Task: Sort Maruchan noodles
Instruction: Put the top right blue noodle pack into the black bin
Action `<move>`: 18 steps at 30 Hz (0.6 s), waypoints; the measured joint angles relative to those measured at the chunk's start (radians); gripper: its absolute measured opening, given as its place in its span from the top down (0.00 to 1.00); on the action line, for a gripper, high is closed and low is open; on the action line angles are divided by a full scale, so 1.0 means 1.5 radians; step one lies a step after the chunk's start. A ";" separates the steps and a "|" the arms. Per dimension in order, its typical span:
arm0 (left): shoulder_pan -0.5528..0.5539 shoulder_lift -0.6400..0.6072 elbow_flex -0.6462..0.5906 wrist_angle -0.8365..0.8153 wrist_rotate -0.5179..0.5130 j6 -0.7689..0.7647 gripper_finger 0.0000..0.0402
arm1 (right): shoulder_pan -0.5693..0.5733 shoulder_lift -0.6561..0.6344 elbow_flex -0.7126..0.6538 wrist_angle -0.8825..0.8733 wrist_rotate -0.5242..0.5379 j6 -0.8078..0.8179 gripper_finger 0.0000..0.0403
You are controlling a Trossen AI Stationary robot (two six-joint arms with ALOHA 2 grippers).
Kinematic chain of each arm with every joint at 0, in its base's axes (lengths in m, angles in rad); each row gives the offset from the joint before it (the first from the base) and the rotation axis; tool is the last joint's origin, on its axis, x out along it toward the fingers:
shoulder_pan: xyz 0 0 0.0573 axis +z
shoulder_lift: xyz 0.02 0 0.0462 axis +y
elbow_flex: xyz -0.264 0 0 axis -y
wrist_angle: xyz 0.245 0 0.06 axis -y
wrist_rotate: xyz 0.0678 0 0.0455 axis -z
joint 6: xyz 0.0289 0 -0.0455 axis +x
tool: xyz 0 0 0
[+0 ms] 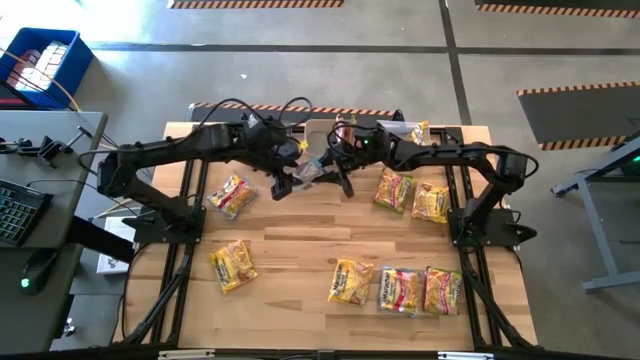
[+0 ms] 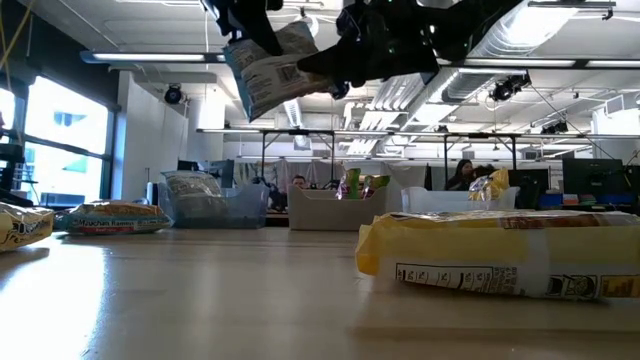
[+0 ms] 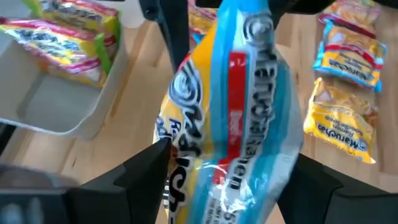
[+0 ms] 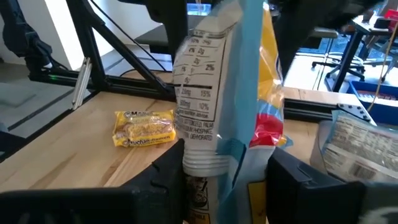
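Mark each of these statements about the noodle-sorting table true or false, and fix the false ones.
1. A blue-trimmed noodle packet is held up in the air between the two arms. True.
2. Three packets lie in a row near the table's front edge. True.
3. The right claw hangs empty over the table. False: it grips the raised packet.
4. All packets already sit in bins. False: several lie loose on the wooden table.
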 joint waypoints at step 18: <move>0.034 -0.005 0.000 0.000 0.041 0.054 0.86 | 0.011 0.001 -0.001 0.004 0.071 0.021 0.64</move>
